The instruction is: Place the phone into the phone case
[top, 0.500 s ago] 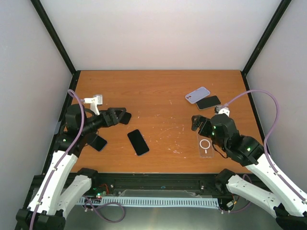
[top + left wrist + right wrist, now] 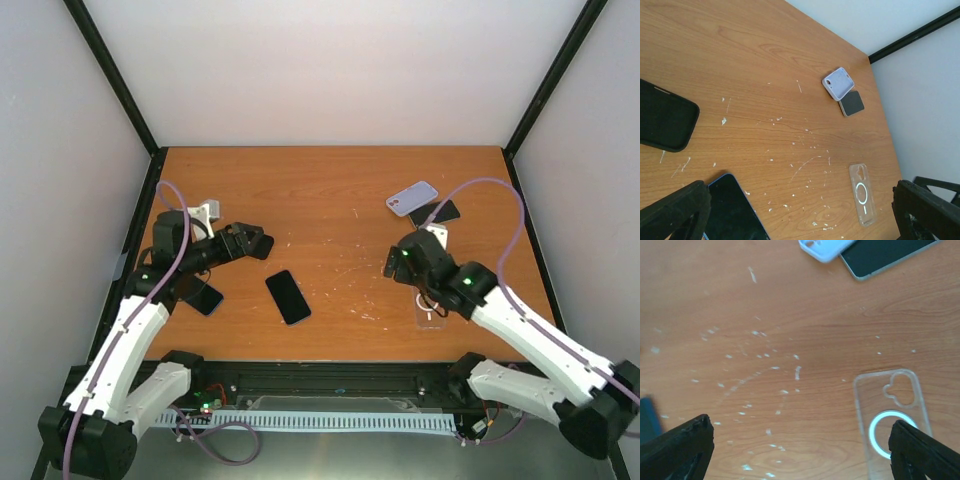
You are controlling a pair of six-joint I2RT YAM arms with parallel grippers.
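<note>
Phone (image 2: 288,297) lies near the front edge, between my arms, untouched. My right gripper (image 2: 396,262), fingers spread, has swung left, and its wrist now partly covers the clear phone case (image 2: 892,415). My left gripper (image 2: 252,243), also spread, has barely moved. The lilac case (image 2: 412,197) sits farthest back.

No words, brand names or numbers are showing clearly enough to read in any of the views. The only printed mark is sitting on the clear phone case (image 2: 892,405), which is lying flat on the wooden table (image 2: 790,300). It is a plain white ring on the case's back panel, carrying no lettering.
</note>
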